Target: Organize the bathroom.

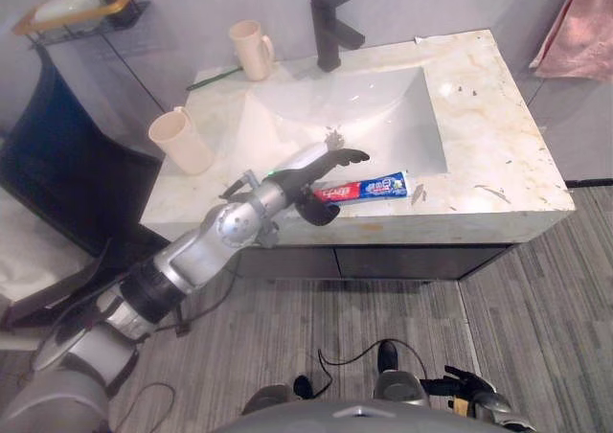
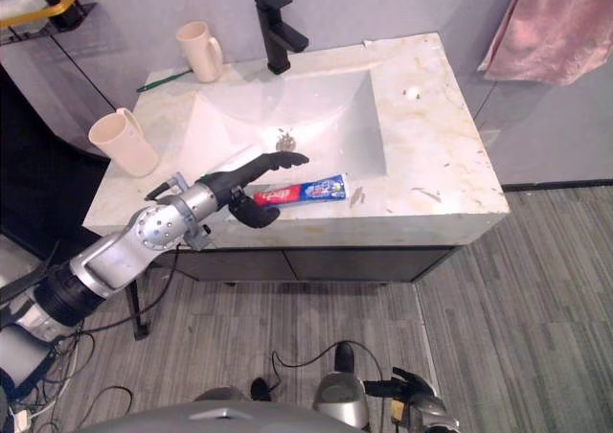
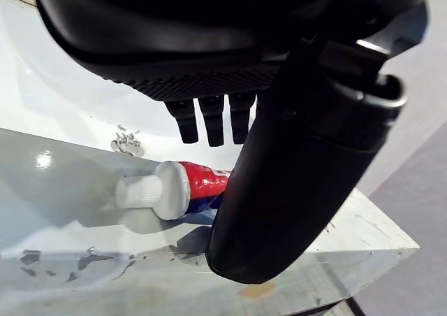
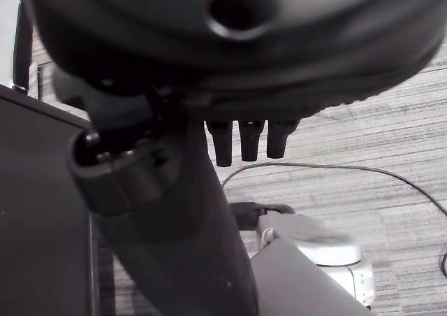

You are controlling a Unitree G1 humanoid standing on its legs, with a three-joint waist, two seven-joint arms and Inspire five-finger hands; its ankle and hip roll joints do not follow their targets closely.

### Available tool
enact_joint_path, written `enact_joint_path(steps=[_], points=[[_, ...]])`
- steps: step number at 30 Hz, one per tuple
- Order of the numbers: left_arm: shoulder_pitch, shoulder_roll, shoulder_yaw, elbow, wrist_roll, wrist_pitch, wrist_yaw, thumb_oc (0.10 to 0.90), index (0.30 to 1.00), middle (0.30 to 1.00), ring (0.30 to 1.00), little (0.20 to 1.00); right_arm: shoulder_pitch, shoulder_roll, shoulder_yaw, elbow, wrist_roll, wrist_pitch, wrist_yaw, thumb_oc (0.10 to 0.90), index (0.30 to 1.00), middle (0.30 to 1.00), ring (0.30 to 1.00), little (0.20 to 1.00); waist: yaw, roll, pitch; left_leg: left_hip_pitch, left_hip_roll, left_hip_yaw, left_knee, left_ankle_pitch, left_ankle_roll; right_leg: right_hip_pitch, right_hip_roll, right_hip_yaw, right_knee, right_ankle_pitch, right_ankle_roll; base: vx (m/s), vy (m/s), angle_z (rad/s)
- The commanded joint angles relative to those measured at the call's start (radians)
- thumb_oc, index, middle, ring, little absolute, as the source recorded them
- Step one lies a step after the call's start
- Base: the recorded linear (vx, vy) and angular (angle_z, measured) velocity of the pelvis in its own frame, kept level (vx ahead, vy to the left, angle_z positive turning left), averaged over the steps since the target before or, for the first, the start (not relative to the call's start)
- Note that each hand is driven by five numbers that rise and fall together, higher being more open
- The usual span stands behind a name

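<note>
A red, white and blue toothpaste tube (image 1: 369, 188) lies on the marble counter (image 1: 498, 155), along the front rim of the white sink (image 1: 335, 107). My left hand (image 1: 305, 179) is at the tube's white cap end (image 3: 143, 192). Its fingers (image 3: 213, 119) reach straight out over the cap and its thumb (image 3: 293, 176) is on the near side, so the hand is open and not closed on the tube. My right hand (image 4: 174, 211) hangs low beside me above the floor, fingers relaxed and holding nothing.
Two cream cups stand on the counter, one at the left edge (image 1: 180, 141) and one at the back (image 1: 252, 49) with a green toothbrush (image 1: 215, 79) lying beside it. A black faucet (image 1: 330, 26) rises behind the basin. A pink towel (image 1: 584, 31) hangs at the right.
</note>
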Motion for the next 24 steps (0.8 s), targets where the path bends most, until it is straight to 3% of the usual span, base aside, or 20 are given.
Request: enact_joint_path(steps=[1,11,12,14,15,24], points=[[-0.102,0.082,0.087,0.023,0.086,-0.002,0.015,0.800,0.900,0.900,0.900,0.900,0.008,-0.048,0.014,0.008,-0.010,-0.003,-0.007,0.800,0.900,0.900,0.900,0.900,-0.009,0.007,-0.036,-0.137,0.006,-0.016,0.104,-0.057,0.001,0.073,0.044,-0.086,0.050,-0.187,0.047,-0.01,0.012,-0.03],[-0.087,0.096,0.099,0.021,0.084,0.000,-0.012,0.800,0.900,0.900,0.900,0.900,0.003,-0.049,0.012,0.010,-0.003,-0.002,-0.007,0.800,0.900,0.900,0.900,0.900,0.003,0.006,-0.034,-0.143,0.001,-0.022,0.104,-0.057,0.002,0.076,0.040,-0.094,0.050,-0.185,0.049,-0.01,0.014,0.05],[-0.088,0.095,0.098,0.020,0.087,0.005,-0.024,0.590,0.585,0.585,0.585,0.585,0.002,-0.047,0.015,0.010,0.005,-0.004,-0.010,0.800,0.900,0.900,0.900,0.900,0.004,0.005,-0.034,-0.143,0.000,-0.023,0.101,-0.057,0.002,0.076,0.040,-0.095,0.050,-0.185,0.049,-0.01,0.009,0.03],[-0.088,0.094,0.097,0.018,0.091,0.010,-0.031,0.505,0.458,0.458,0.458,0.458,0.001,-0.046,0.016,0.007,0.007,-0.003,-0.012,0.800,0.900,0.900,0.900,0.900,0.004,0.005,-0.033,-0.144,0.000,-0.024,0.101,-0.056,0.002,0.076,0.041,-0.094,0.049,-0.184,0.049,0.00,0.000,0.00],[-0.086,0.092,0.098,0.020,0.094,0.008,-0.037,0.400,0.300,0.300,0.300,0.300,0.000,-0.045,0.017,0.004,0.009,-0.001,-0.015,0.800,0.900,0.900,0.900,0.900,0.005,0.003,-0.033,-0.145,-0.001,-0.024,0.101,-0.056,0.002,0.076,0.040,-0.095,0.048,-0.183,0.049,0.00,0.010,0.03],[-0.086,0.098,0.096,0.026,0.130,0.010,-0.036,0.400,0.300,0.300,0.300,0.300,0.010,-0.046,0.003,0.000,0.038,-0.013,-0.028,0.800,0.900,0.900,0.900,0.900,0.002,-0.002,-0.032,-0.146,-0.003,-0.022,0.101,-0.060,0.001,0.076,0.038,-0.095,0.045,-0.179,0.053,0.00,0.003,-0.01]])
